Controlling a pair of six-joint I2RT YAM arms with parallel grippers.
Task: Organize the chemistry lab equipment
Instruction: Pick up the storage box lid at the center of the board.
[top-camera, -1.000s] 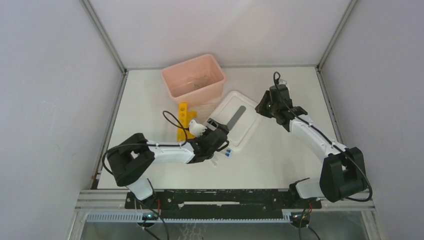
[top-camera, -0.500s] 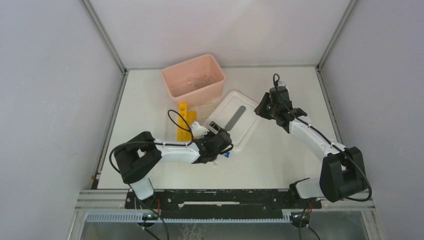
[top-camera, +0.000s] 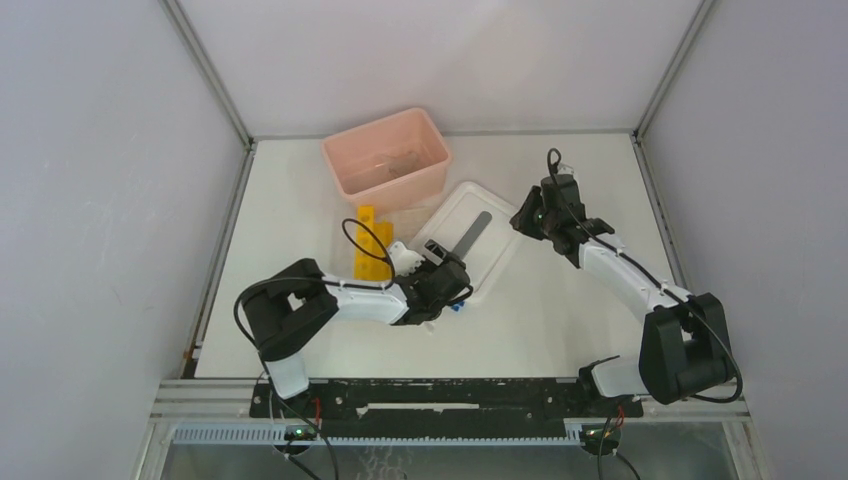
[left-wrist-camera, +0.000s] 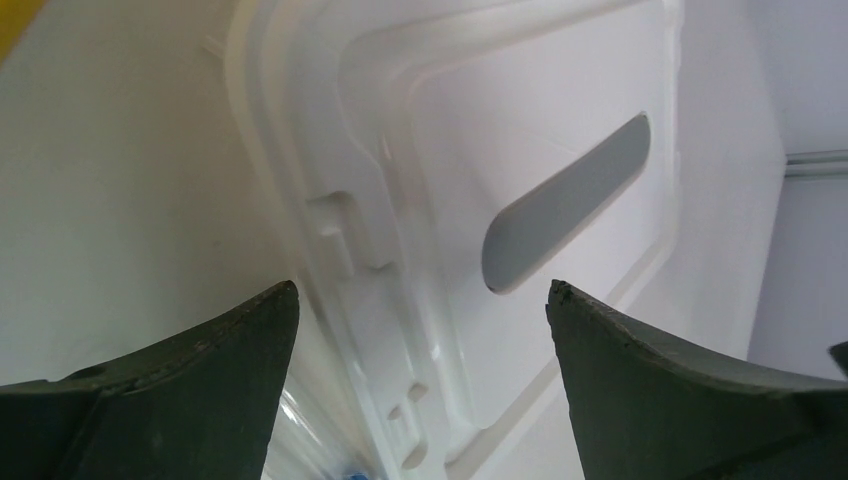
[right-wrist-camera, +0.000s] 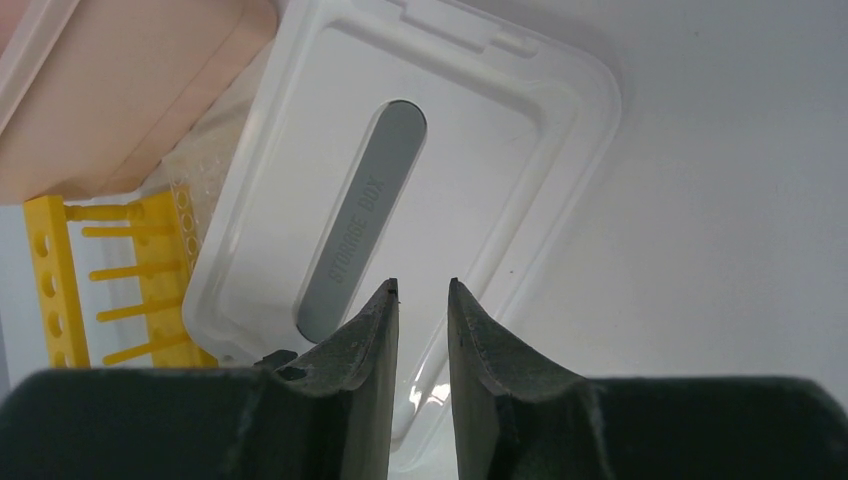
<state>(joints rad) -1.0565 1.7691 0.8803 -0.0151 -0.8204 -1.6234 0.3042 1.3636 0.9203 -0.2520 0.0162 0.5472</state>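
My left gripper is open wide and empty, low at the near left corner of the white slotted lid. In the left wrist view the gripper frames the lid. A clear blue-capped tube lies just below it and shows at the bottom edge of that view. The yellow rack lies left of the lid, partly under my left arm. A clear gridded rack lies between bin and lid. My right gripper hovers over the lid's right edge, with its jaws nearly together and empty.
The pink bin stands at the back centre, with some clear items inside. The yellow rack also shows at the left of the right wrist view. Grey walls enclose the table on three sides.
My left arm has shifted only slightly, keeping its gripper at the lid's corner and over the blue-capped tube. The right arm has barely moved.
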